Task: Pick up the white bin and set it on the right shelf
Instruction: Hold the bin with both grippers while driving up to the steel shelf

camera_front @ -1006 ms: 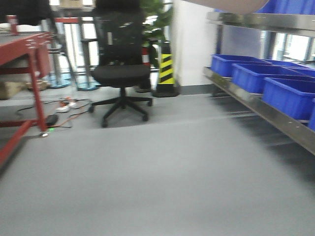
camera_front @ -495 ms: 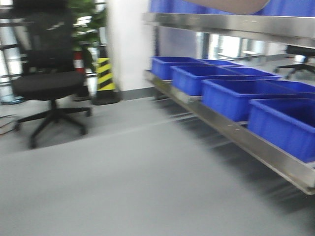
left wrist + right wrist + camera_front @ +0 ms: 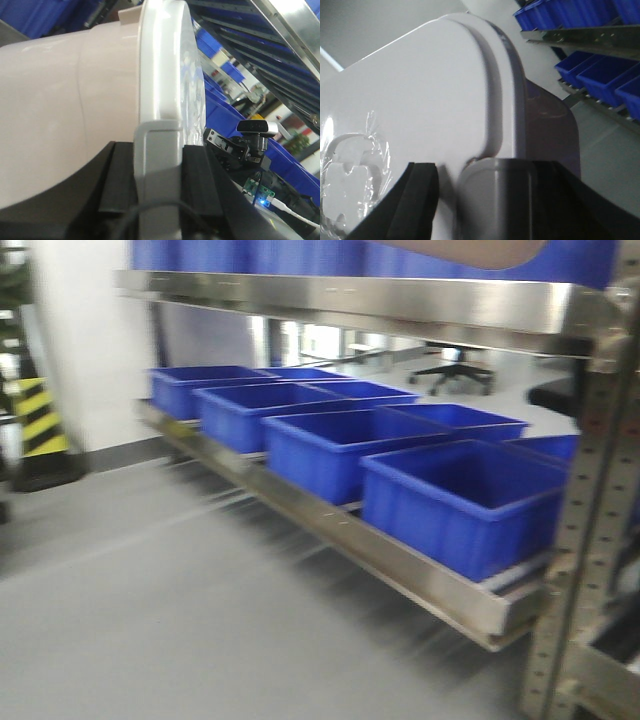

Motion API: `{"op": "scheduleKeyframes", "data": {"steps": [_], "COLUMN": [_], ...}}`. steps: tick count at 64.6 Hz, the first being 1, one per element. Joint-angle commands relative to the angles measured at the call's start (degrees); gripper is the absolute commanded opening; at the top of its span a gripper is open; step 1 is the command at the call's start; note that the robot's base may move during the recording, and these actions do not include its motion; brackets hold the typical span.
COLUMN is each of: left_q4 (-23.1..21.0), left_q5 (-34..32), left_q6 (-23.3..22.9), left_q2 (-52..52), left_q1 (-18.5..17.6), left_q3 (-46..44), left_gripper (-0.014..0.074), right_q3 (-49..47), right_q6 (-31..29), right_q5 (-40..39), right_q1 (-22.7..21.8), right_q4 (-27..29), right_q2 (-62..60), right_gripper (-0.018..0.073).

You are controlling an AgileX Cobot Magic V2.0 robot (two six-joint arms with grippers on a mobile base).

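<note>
grip: left tool (image 3: 160,170) and right tool (image 3: 490,195) each clamp the white bin (image 3: 65,115) rim, blue crates (image 3: 450,500) nearby.

In your front view, open crates (image 3: 330,455) sit in a row on the lower shelf (image 3: 400,565) from centre left to lower right, beneath the upper shelf (image 3: 350,302) spanning the top, the bin (image 3: 470,252) at the top edge above it, an upright (image 3: 590,540) far right.
</note>
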Motion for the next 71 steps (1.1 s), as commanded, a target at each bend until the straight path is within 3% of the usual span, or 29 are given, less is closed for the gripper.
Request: {"op": "scheduleKeyframes", "data": {"steps": [1, 71], "left_q4": [-9.1, -9.1], "left_q5": [12.0, 12.0], "left_q6": [-0.42, -0.42], "left_q2": [-2.58, -2.58], "left_q1": [-2.45, -2.45], "left_q3": [-1.84, -1.84], "left_gripper": [-0.0126, -0.0126], "right_q3": [-2.4, -2.4], "right_q6": [-1.87, -1.87], "right_q5": [5.15, 4.98], "right_q1": [1.15, 1.15], "right_q4": [5.65, 5.65], "right_q2": [-1.93, -1.93], "right_gripper": [0.0056, 0.0056]}}
